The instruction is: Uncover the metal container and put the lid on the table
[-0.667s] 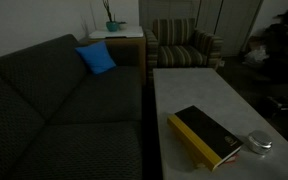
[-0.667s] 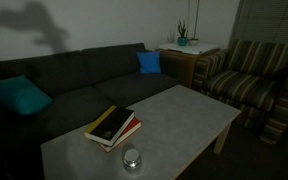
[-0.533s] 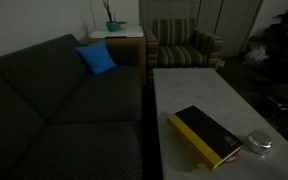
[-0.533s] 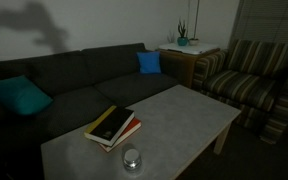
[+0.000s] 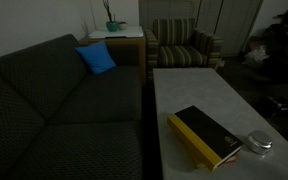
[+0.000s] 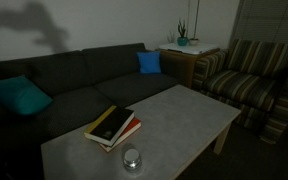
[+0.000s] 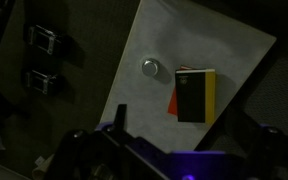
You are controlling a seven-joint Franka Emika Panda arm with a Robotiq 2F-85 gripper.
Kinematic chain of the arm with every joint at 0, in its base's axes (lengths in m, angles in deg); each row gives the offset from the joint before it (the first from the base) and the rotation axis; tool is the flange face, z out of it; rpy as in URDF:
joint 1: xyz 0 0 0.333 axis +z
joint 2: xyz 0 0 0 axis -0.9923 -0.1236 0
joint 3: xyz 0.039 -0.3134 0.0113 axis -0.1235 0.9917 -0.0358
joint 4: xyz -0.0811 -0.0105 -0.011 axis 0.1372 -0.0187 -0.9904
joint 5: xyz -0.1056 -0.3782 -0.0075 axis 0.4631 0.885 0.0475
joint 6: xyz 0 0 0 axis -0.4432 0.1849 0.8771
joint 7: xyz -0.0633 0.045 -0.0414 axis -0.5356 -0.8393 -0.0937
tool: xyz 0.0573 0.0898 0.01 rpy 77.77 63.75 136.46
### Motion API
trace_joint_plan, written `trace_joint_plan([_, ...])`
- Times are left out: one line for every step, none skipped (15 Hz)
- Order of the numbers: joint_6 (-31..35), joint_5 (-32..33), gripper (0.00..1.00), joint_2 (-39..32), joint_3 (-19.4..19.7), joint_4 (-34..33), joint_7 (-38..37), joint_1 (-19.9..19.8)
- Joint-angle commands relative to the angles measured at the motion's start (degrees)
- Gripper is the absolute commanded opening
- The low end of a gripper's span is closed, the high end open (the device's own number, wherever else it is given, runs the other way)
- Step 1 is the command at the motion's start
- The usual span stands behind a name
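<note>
Gripper (image 7: 174, 152) and wrist hang high above the table (image 7: 164, 40). The wrist view looks almost straight down, and only dark, blurred parts of the claw cross its lower edge. The fingers stand wide open. The claw is well apart from the black-and-yellow book (image 7: 195, 95) and touches nothing. The metal container (image 5: 259, 146) stands on the table just beside one end of that book, not touching it. The lid (image 5: 259, 139) is still seated on the container. From above, the tin shows as a small bright disc off the book's corner. In an exterior view the book lies flat on a red book (image 6: 125, 134), whose edge peeks out beneath it.
</note>
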Motion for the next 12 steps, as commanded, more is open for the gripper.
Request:
trace_joint_plan([-0.2, 0.8, 1.00, -0.3, 0.9, -0.1, -0.7, 1.2])
trace_joint_plan([-0.2, 0.8, 1.00, -0.3, 0.9, -0.1, -0.7, 1.2])
trace_joint_plan([-0.2, 0.8, 1.00, -0.3, 0.9, -0.1, -0.7, 1.2])
trace_joint_plan([-0.2, 0.8, 1.00, -0.3, 0.9, -0.1, -0.7, 1.2])
trace_joint_plan([-0.2, 0.8, 1.00, -0.3, 0.9, -0.1, -0.7, 1.2])
trace_joint_plan([-0.2, 0.8, 1.00, -0.3, 0.9, -0.1, -0.7, 1.2])
trace_joint_plan([-0.2, 0.8, 1.00, -0.3, 0.9, -0.1, -0.7, 1.2])
trace_joint_plan([-0.2, 0.8, 1.00, -0.3, 0.9, -0.1, -0.7, 1.2])
trace_joint_plan([-0.2, 0.8, 1.00, -0.3, 0.9, -0.1, -0.7, 1.2])
trace_joint_plan([-0.2, 0.8, 1.00, -0.3, 0.9, -0.1, -0.7, 1.2])
trace_joint_plan([0.1, 1.7, 1.00, -1.7, 0.8, -0.9, -0.3, 0.6])
trace_joint_plan([1.0, 2.7, 1.00, -3.3, 1.5, -1.4, 1.2, 0.2])
